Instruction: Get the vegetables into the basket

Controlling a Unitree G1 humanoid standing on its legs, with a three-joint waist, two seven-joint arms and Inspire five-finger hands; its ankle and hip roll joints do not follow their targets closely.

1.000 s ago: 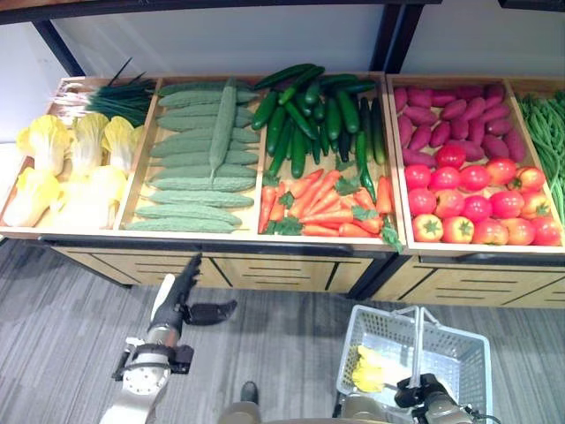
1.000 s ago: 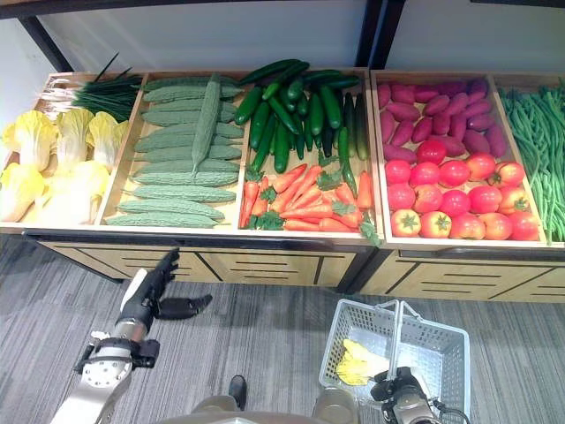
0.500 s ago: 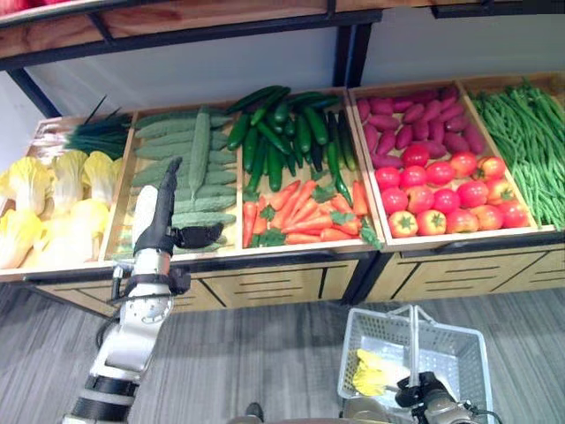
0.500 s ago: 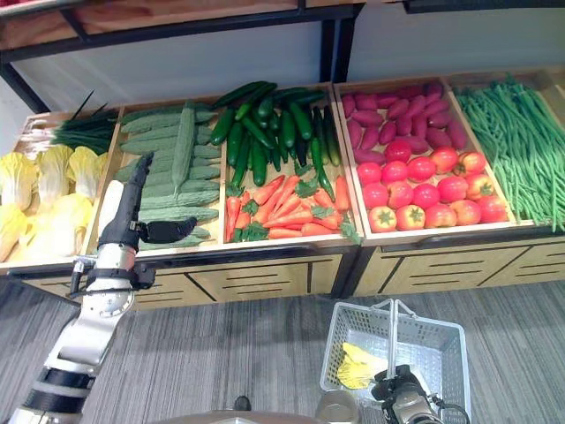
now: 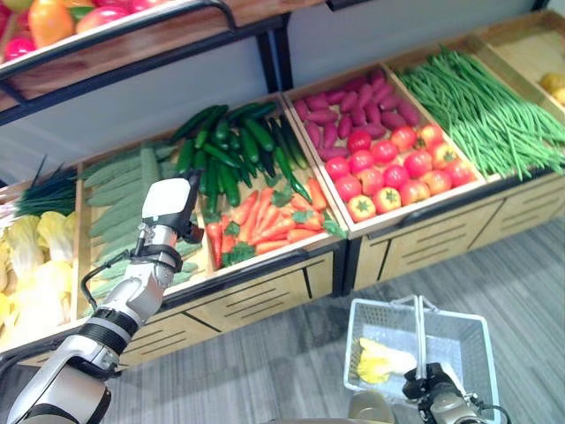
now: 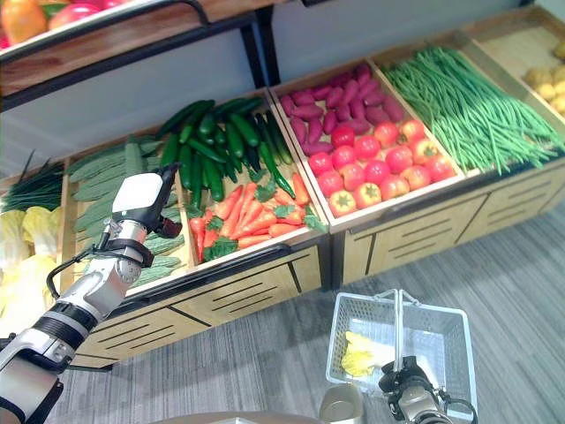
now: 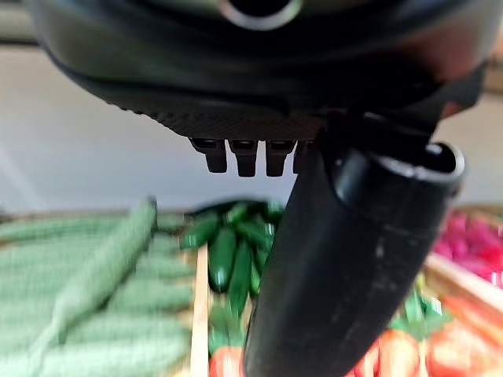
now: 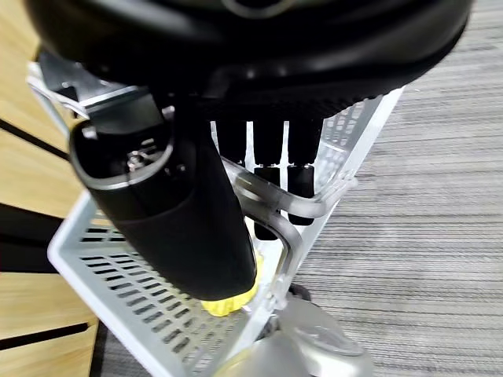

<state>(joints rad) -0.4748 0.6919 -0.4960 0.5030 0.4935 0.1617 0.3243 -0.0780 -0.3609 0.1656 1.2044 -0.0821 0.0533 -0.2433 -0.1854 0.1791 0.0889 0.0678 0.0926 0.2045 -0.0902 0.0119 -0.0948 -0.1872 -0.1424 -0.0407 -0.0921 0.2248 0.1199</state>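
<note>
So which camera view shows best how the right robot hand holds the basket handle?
The right wrist view: the right robot hand has its fingers curled round the basket handle. Both eye views show the basket from above, with that hand small at its near edge.

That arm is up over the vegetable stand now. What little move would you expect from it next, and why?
Probably a short reach down and forward to close on one vegetable. The left hand hovers with straight fingers, holding nothing, above the divider between the pale green bitter gourds and the orange carrots. The right hand grips the handle of the light grey plastic basket, which holds a yellow leafy vegetable.
</note>
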